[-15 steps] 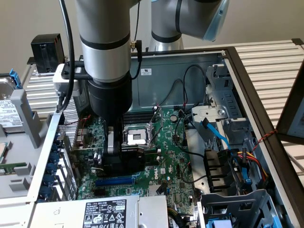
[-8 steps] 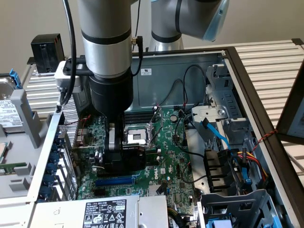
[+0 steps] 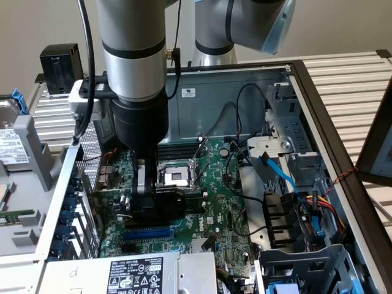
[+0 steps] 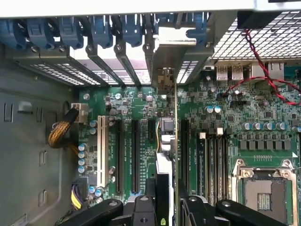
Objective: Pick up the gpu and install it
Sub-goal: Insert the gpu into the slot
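My gripper [image 3: 147, 191] reaches down into the open PC case and is shut on the gpu [image 3: 170, 199], whose black shroud shows just beside the fingers, low over the green motherboard [image 3: 214, 202]. In the wrist view the gpu [image 4: 167, 129] is seen edge-on between the gripper [image 4: 167, 205] fingers [image 4: 141, 207]. It stands upright among the black expansion slots [image 4: 135, 155]. Its metal bracket [image 4: 165, 56] lies at the case's rear slot openings. Whether the card's edge sits in a slot I cannot tell.
The silver CPU socket [image 3: 174, 174] lies just behind the card. A power supply [image 3: 135, 272] and a drive cage [image 3: 306, 269] close off the near side. Blue retention latches [image 4: 94, 28] line the rear wall. Red and black wires [image 4: 263, 70] cross the board, and a hard drive [image 3: 12, 144] sits outside the case.
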You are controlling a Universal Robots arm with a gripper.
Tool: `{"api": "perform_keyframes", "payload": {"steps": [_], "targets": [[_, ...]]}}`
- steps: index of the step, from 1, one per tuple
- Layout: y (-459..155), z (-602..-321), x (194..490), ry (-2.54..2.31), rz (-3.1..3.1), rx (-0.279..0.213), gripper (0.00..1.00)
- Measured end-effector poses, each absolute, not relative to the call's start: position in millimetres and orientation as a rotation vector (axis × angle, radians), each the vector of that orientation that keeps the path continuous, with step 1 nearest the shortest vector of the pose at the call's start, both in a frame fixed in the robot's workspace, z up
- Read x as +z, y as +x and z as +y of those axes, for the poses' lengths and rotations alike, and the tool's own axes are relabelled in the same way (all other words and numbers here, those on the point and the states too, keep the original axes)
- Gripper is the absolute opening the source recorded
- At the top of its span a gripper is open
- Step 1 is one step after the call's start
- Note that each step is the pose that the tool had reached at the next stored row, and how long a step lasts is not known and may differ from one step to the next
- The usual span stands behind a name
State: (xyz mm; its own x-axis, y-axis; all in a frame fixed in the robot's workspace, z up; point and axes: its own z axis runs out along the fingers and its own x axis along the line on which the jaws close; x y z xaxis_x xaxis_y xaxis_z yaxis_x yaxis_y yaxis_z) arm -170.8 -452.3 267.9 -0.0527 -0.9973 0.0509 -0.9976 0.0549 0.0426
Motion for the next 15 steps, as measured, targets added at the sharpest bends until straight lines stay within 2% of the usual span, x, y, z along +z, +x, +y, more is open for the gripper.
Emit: {"api": "perform_keyframes", "payload": {"steps": [15], "targets": [[-174.1, -453.6, 263.5, 2.129, -2.246, -0.021, 0.27]]}}
